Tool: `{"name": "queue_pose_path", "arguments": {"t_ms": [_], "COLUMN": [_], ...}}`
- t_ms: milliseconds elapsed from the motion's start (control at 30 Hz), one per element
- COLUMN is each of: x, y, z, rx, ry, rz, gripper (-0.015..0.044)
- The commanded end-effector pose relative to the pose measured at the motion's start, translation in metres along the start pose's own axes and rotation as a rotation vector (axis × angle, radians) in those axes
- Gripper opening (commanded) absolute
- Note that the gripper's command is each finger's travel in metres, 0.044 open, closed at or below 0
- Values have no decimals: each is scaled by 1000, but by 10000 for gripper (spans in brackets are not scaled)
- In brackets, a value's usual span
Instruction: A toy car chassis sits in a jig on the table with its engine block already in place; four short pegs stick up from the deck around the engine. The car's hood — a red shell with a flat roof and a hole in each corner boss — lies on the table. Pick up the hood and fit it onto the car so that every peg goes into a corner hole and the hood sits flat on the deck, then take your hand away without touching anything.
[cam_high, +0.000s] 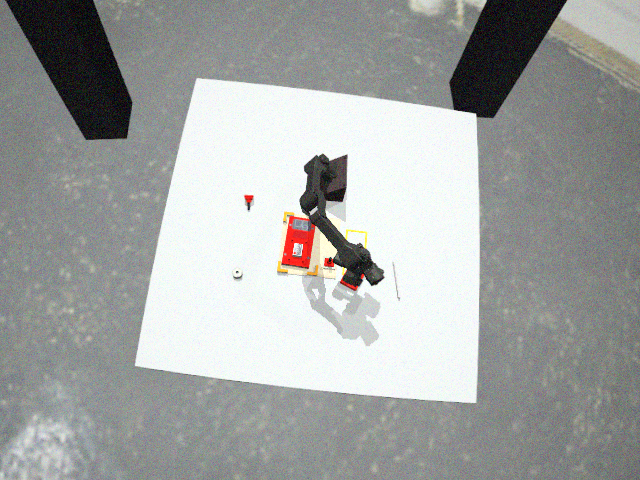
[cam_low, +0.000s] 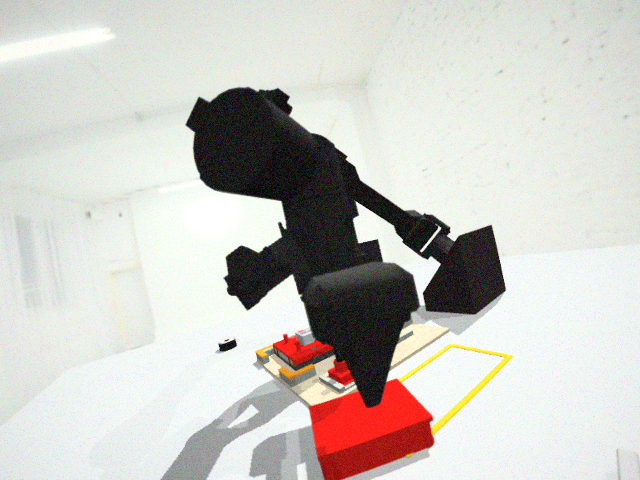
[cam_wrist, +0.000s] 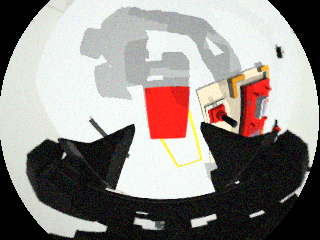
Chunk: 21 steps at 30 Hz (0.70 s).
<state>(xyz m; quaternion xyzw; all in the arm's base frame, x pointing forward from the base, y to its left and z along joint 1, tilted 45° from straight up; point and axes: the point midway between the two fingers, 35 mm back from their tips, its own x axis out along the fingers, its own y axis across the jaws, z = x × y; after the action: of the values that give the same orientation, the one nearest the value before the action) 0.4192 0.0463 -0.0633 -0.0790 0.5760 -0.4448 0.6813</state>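
Wrist view, fingers spread wide, aimed downward

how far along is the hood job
Already done: the engine block sits on the chassis in its jig. In hand: nothing; the open claw is above the hood, apparently lining up. Left: grasp it, seat it over the pegs, still uncovered, and withdraw.

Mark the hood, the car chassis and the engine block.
hood (cam_low: 361, 421) (cam_wrist: 167, 112): exterior, wrist; roof
car chassis (cam_high: 291, 256) (cam_wrist: 246, 117): top, wrist; red deck
engine block (cam_high: 297, 250): top; upper face
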Motion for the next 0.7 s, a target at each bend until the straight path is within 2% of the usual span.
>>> {"name": "queue_pose_path", "arguments": {"t_ms": [0, 667], "x": [4, 20], "y": [0, -1], "z": [0, 0], "rx": [-7, -7], "ry": [-3, -3], "rz": [-3, -4], "gripper": [440, 440]}}
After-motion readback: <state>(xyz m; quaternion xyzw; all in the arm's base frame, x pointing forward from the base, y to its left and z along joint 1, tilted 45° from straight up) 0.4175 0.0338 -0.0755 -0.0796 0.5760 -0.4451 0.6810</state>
